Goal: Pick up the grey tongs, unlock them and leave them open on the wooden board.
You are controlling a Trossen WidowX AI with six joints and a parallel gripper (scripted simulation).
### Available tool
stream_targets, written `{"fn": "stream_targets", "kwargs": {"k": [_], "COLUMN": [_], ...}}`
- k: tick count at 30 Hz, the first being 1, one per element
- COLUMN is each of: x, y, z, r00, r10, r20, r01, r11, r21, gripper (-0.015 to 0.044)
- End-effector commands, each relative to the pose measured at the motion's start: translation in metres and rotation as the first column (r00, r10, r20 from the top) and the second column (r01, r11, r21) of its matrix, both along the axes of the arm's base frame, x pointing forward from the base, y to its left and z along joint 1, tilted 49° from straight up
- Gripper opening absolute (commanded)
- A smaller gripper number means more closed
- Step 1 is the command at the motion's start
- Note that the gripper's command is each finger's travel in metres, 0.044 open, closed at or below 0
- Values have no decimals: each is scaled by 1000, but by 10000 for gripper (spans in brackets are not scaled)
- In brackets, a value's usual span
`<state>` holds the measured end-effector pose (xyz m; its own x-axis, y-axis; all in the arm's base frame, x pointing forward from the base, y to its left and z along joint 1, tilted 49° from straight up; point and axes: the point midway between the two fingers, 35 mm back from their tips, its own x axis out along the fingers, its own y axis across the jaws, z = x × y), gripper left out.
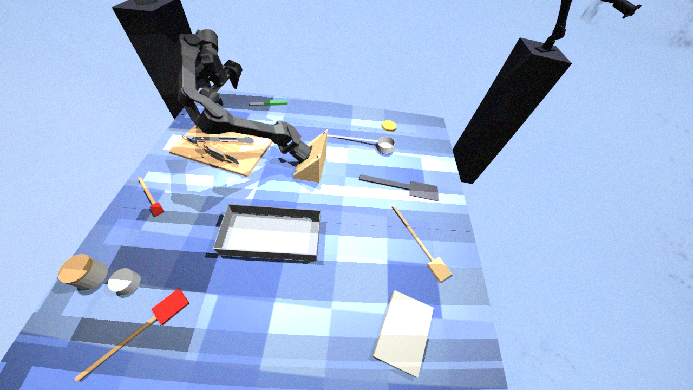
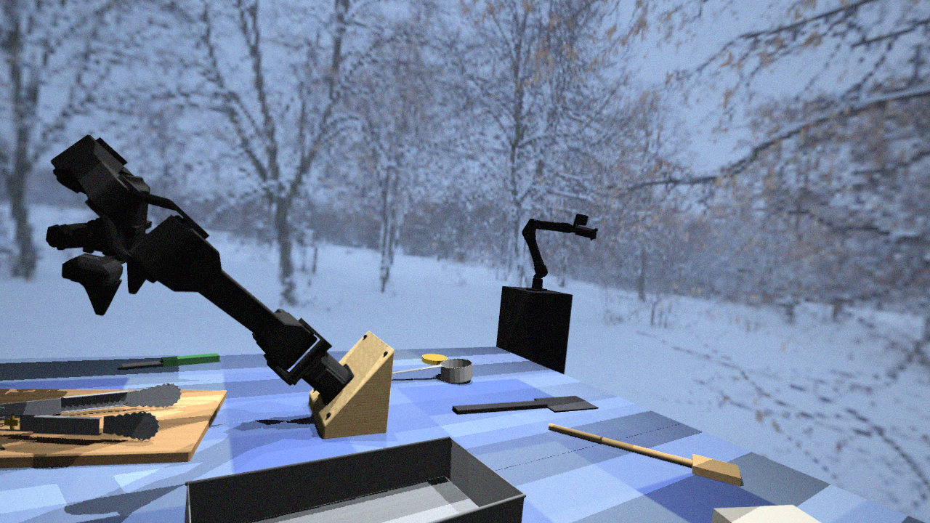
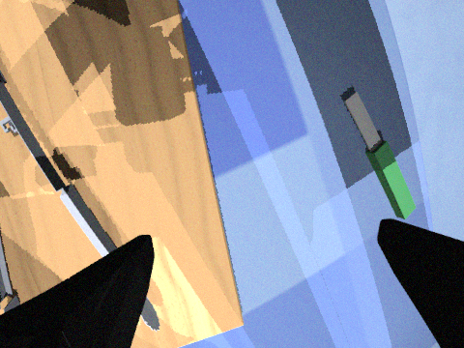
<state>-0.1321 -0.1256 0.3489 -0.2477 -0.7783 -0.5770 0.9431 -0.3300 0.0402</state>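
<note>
The grey tongs (image 1: 222,155) (image 2: 78,424) (image 3: 86,224) lie on the wooden board (image 1: 254,156) (image 2: 195,416) (image 3: 193,159) with their two arms spread apart, ends pointing toward the arm's base. My gripper (image 1: 227,95) (image 2: 118,302) (image 3: 269,239) is open and empty. It hangs well above the table, near the board's far edge, and touches neither the tongs nor the board. In the wrist view one arm of the tongs runs under the left finger, which hides part of it. The roasting tin (image 1: 268,254) (image 2: 325,478) is empty and nothing rests across it.
A green-handled tool (image 1: 276,102) (image 2: 192,359) (image 3: 393,179) lies beyond the board. My arm's wooden mount (image 1: 309,167) (image 2: 357,416) stands right of the board. A small red-headed tool (image 1: 156,208) lies near the left edge. A saucepan (image 1: 386,145) (image 2: 456,371) and dark spatula (image 1: 424,190) (image 2: 572,404) lie right.
</note>
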Motion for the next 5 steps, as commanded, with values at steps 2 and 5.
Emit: {"fn": "stream_targets", "kwargs": {"k": [2, 5], "x": [0, 0], "y": [0, 0], "z": [1, 1], "r00": [1000, 1000], "r10": [-4, -4], "r20": [4, 4], "r01": [4, 4], "r11": [1000, 1000], "r21": [-4, -4], "gripper": [440, 440]}}
